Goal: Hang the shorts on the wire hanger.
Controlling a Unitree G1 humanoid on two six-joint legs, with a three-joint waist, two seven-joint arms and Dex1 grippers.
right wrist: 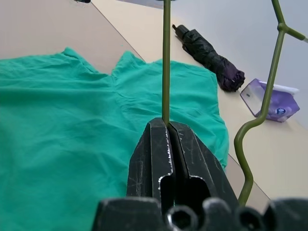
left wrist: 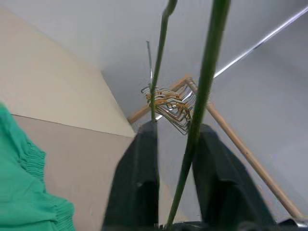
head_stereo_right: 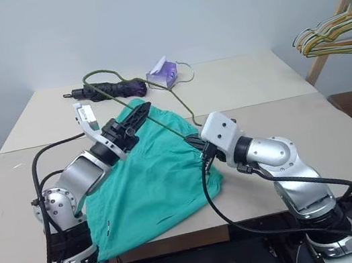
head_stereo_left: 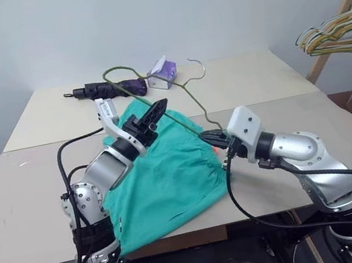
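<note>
The teal-green shorts (head_stereo_left: 171,180) lie spread on the near table, the waistband toward my right arm and one edge hanging over the front. The wire hanger (head_stereo_left: 185,87), thin and olive-grey, is held up above them, its hook toward the far table. My right gripper (head_stereo_left: 210,138) is shut on the hanger's lower end, the wire rising straight from its closed tips (right wrist: 167,124). My left gripper (head_stereo_left: 157,109) sits higher along the same wire. In the left wrist view its fingers (left wrist: 139,159) stand a narrow gap apart with the wire running between them.
A dark purple folded umbrella (head_stereo_left: 110,87) and a small purple packet (head_stereo_left: 164,72) lie on the far table (head_stereo_left: 256,83). A bunch of pale hangers (head_stereo_left: 342,27) hangs on a wooden rack at the right, past the table's edge.
</note>
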